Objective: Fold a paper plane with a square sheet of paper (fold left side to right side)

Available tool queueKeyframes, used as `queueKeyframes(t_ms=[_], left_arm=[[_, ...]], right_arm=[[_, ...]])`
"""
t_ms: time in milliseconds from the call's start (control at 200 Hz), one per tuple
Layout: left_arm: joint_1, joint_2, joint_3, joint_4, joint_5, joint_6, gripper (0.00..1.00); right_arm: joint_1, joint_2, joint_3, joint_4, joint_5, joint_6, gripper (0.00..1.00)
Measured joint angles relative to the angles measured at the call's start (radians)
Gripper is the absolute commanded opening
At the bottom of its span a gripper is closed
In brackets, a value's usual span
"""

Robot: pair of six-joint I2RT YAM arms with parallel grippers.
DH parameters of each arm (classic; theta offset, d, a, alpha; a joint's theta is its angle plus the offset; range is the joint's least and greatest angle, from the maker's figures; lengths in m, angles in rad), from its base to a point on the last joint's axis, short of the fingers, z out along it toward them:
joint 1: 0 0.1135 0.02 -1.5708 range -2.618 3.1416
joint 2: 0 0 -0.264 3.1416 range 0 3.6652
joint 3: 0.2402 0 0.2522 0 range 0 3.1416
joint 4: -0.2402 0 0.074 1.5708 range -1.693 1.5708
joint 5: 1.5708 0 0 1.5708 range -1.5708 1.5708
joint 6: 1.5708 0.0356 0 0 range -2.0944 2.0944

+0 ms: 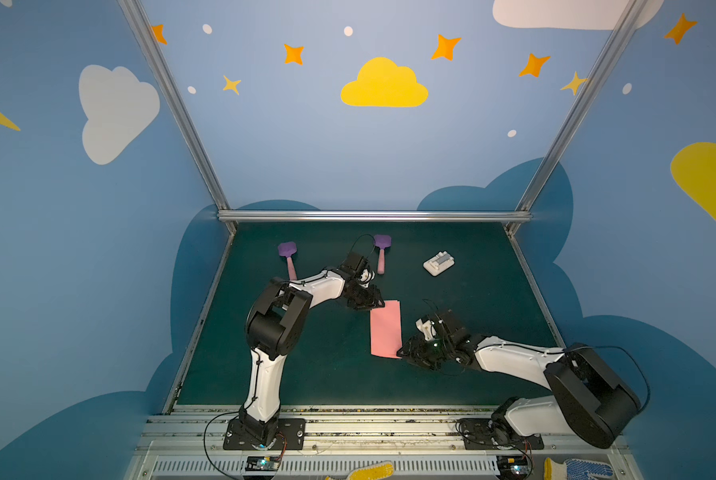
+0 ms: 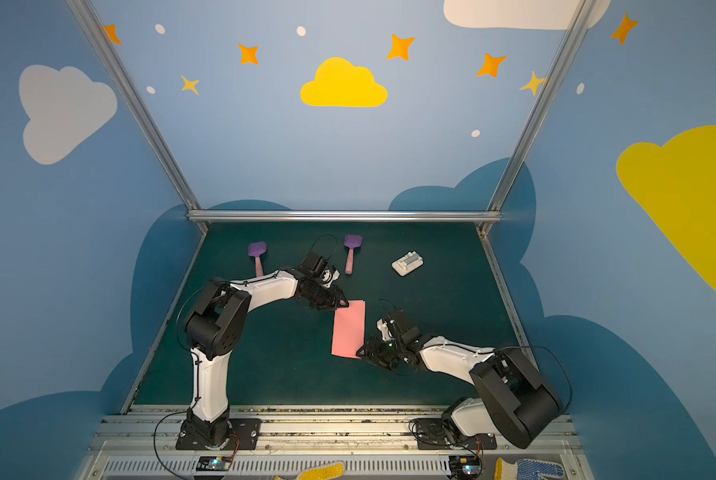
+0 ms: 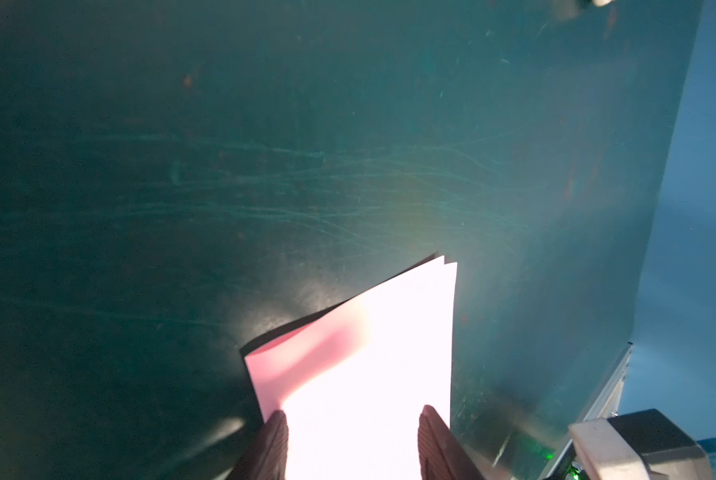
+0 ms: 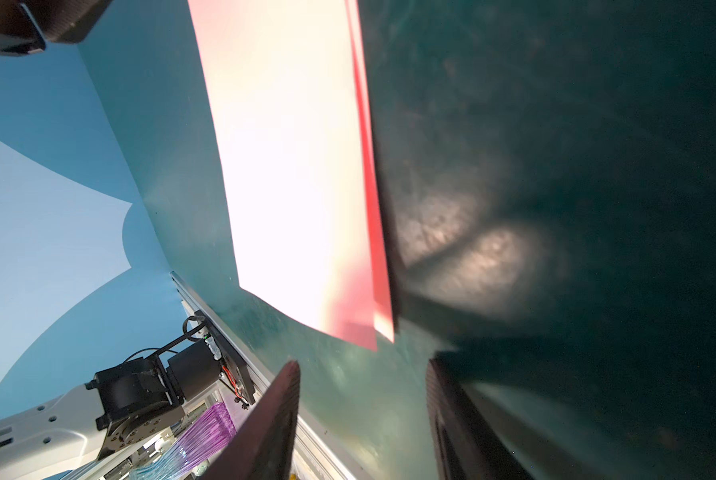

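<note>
Right wrist view: square sheet of paper [image 4: 289, 166] folded double, edges offset; both end effectors [image 3: 354, 415] [image 4: 364, 365] gape.

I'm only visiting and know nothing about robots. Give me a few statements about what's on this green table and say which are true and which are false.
1. The pink paper lies folded into a narrow rectangle. True.
2. The paper is already a pointed plane. False: it is a flat rectangle with two layers showing at its edge.
3. Two purple spatulas lie on the table beyond the paper. True.
4. The right gripper is clamped on the white block. False: its jaws stand open at the paper's near corner, and the block lies apart.
5. The left gripper holds a spatula. False: its jaws stand open at the paper's far corner.
</note>
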Motion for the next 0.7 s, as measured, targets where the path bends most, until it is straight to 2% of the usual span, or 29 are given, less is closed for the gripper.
queueKeyframes(t_ms=[195, 701], left_arm=[[0.006, -0.001, -0.009, 0.014, 0.016, -0.001, 0.51], [0.009, -0.002, -0.013, 0.02, 0.022, -0.002, 0.51]], right_arm=[[0.005, 0.034, 0.026, 0.016, 0.001, 0.003, 0.5], [0.005, 0.06, 0.057, 0.027, -0.003, 0.01, 0.31]])
